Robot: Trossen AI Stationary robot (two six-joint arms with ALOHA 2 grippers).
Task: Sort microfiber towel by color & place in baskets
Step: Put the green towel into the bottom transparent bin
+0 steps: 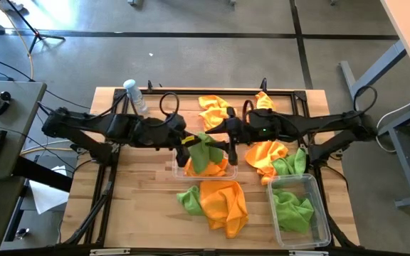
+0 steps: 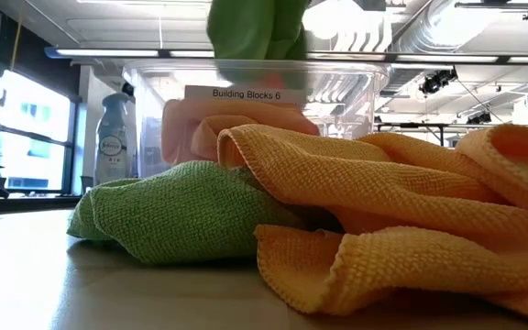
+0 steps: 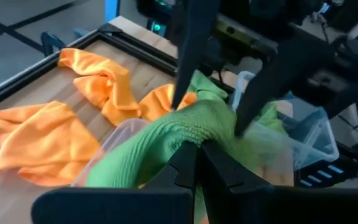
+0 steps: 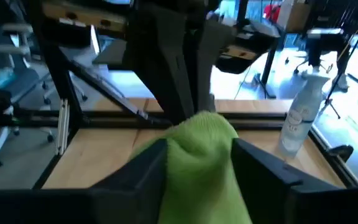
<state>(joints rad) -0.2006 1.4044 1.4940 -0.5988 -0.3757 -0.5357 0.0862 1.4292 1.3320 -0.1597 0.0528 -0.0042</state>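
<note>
While a green towel point(image 1: 203, 151) hangs over the middle tub point(image 1: 179, 169), the sort looks perhaps a third done, by my reading. That tub holds orange cloth point(image 1: 216, 168); the second tub point(image 1: 322, 213), on the right arm's side of it, holds only green point(image 1: 292, 210). Left gripper point(image 1: 186, 140), fingers closed, pinches the green towel above the middle tub. Right gripper point(image 1: 229, 144) meets it from the opposite side, fingers spread wide around the same towel and not clamping it, so only the left holds it.

Loose on the worktop point(image 1: 137, 206):
- an orange towel point(image 1: 226, 205) and a green one point(image 1: 189, 200) just in front of the middle tub
- two orange towels point(image 1: 214, 110) behind it
- an orange point(image 1: 267, 153) and green point(image 1: 290, 165) heap between the tubs

A spray bottle point(image 1: 135, 96) stands behind it, towards the left arm.

Since the held green belongs in the second tub, it has yet to get there.
</note>
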